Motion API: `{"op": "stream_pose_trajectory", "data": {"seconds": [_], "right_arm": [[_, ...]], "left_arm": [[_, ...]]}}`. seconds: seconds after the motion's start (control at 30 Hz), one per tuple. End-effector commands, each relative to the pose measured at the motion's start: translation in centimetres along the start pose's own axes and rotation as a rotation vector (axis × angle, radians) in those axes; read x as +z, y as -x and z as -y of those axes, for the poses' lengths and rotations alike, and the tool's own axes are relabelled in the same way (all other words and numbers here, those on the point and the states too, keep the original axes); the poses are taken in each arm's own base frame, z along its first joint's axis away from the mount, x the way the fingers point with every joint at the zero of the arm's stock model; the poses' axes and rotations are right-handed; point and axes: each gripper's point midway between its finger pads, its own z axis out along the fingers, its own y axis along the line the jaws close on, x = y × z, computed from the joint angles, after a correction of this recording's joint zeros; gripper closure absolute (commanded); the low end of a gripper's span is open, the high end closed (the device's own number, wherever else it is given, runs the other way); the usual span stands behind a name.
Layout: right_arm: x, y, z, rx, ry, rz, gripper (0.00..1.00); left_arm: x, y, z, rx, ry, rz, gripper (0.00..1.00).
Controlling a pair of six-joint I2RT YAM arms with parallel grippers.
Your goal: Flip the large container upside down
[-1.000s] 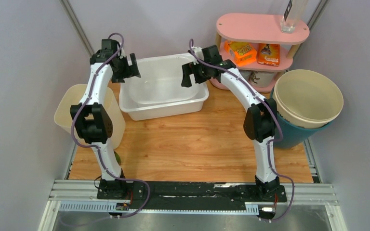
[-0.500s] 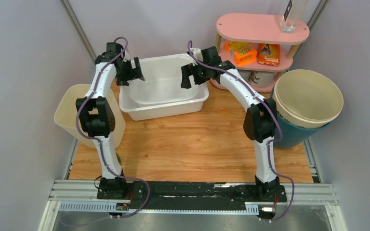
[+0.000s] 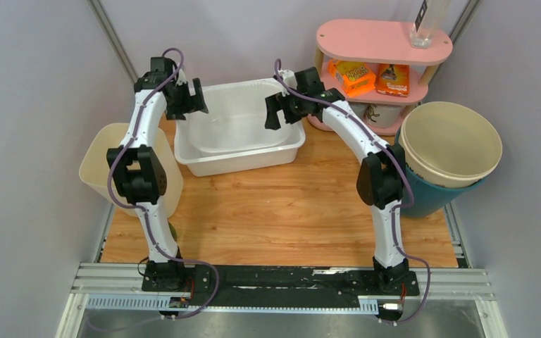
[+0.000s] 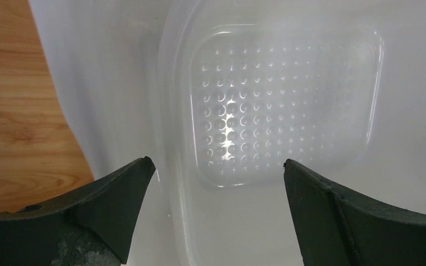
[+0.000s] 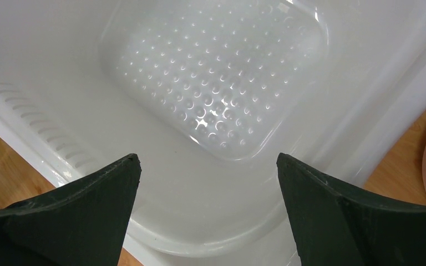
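Left gripper (image 3: 196, 98) edged back; it and right gripper (image 3: 275, 113), jaws spread, flank short ends of white translucent plastic tub (image 3: 239, 137).

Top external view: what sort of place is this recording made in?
Probably a lab robot cell staged as a household corner: plain panel walls enclose a wooden tabletop edged by aluminium rails, with a white plastic tub, a pink shelf of snack boxes and a cream bin alongside.
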Motion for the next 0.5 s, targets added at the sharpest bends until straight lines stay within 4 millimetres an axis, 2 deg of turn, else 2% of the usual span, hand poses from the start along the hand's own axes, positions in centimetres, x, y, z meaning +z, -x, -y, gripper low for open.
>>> {"op": "stream_pose_trajectory", "data": {"seconds": [0.0,0.03,0.07,0.1,0.13,0.17,0.2,0.23,0.27,0.3,0.33,0.37,0.4,0.43,0.47], "right_arm": [[-3.8,2.9,-0.9,-0.045,0.006,0.082,0.0],[-4.1,3.0,-0.9,-0.044,0.005,0.086,0.0],[-4.5,3.1,-0.8,-0.044,0.003,0.091,0.0],[-5.0,3.2,-0.7,-0.043,-0.003,0.098,0.0],[-5.4,3.4,-0.6,-0.044,-0.007,0.103,0.0],[-5.7,3.4,-0.4,-0.042,-0.012,0.104,0.0],[-6.0,3.4,-0.3,-0.043,-0.017,0.108,0.0],[-6.3,3.5,-0.2,-0.048,-0.021,0.111,0.0],[-6.5,3.5,-0.2,-0.056,-0.026,0.112,0.0],[-6.8,3.7,-0.1,-0.066,-0.03,0.118,0.0],[-7.0,3.7,0.0,-0.071,-0.035,0.121,0.0],[-7.2,3.8,0.1,-0.073,-0.038,0.123,0.0],[-7.4,3.8,0.2,-0.072,-0.041,0.125,0.0],[-7.5,3.8,0.1,-0.071,-0.038,0.126,0.0],[-7.5,3.7,0.2,-0.066,-0.039,0.125,0.0]], "left_arm": [[-10.1,3.6,1.8,0.128,0.012,0.216,0.0],[-10.7,3.2,1.9,0.154,0.011,0.214,0.0],[-13.0,3.1,2.5,0.175,0.003,0.25,0.0],[-13.2,2.2,2.3,0.197,0.006,0.237,0.0],[-15.6,1.8,2.9,0.217,-0.003,0.27,0.0],[-15.9,0.8,2.7,0.243,-0.001,0.255,0.0],[-17.7,-0.2,2.9,0.26,-0.001,0.257,0.0],[-17.9,-1.3,2.5,0.285,0.009,0.233,0.0],[-19.6,-2.5,2.1,0.296,0.041,0.231,0.0],[-19.6,-3.8,0.9,0.319,0.086,0.202,0.0],[-21.3,-4.8,0.7,0.345,0.105,0.216,0.0],[-21.1,-6.2,-0.5,0.381,0.145,0.184,0.0],[-22.6,-7.0,-0.6,0.407,0.16,0.206,0.0],[-22.3,-8.4,-1.7,0.438,0.19,0.166,0.0],[-23.2,-9.1,-1.9,0.453,0.207,0.177,0.0]]}}
